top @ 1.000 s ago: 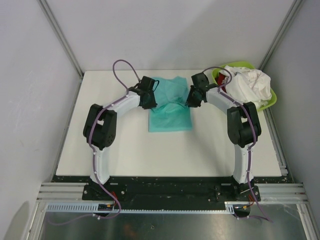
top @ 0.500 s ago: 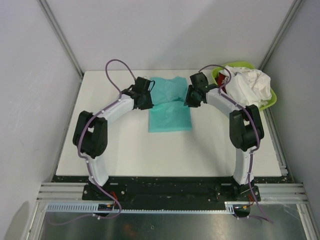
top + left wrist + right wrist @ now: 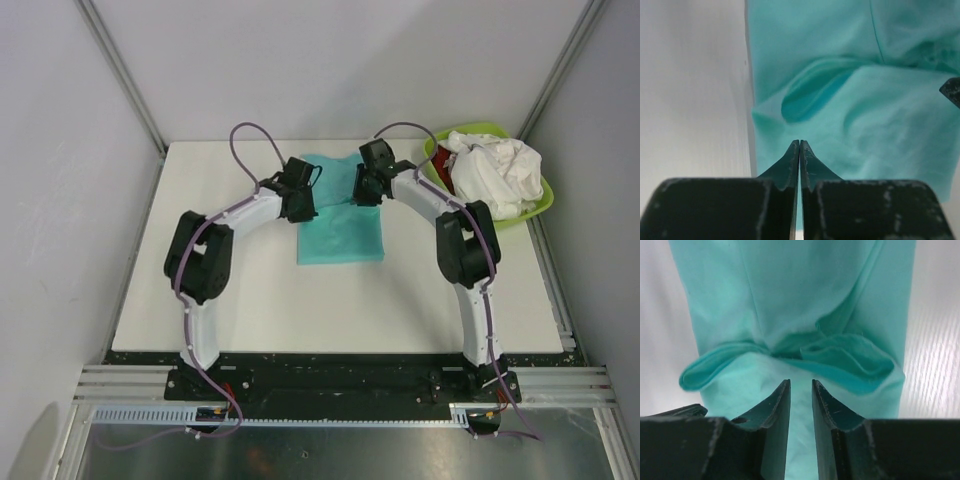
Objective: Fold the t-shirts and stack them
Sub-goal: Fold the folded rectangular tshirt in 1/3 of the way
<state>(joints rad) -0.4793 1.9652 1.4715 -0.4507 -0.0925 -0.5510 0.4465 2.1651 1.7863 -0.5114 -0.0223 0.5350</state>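
Left jaws clenched, nothing visible between; right jaws slightly parted, empty. Teal t-shirt (image 3: 341,235): rumpled fold just ahead of both. Best, probably: smooth it flat, evenly, together.

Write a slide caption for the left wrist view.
Left gripper, fingers closed together, poised over a puckered fold in the teal t-shirt on the white table.

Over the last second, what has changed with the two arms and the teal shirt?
The right gripper moved left and slightly farther away, over the teal t-shirt. The left gripper swung out left, then returned to the shirt's left edge. The shirt's near edge, the green basin and the white cloth in it stayed put.
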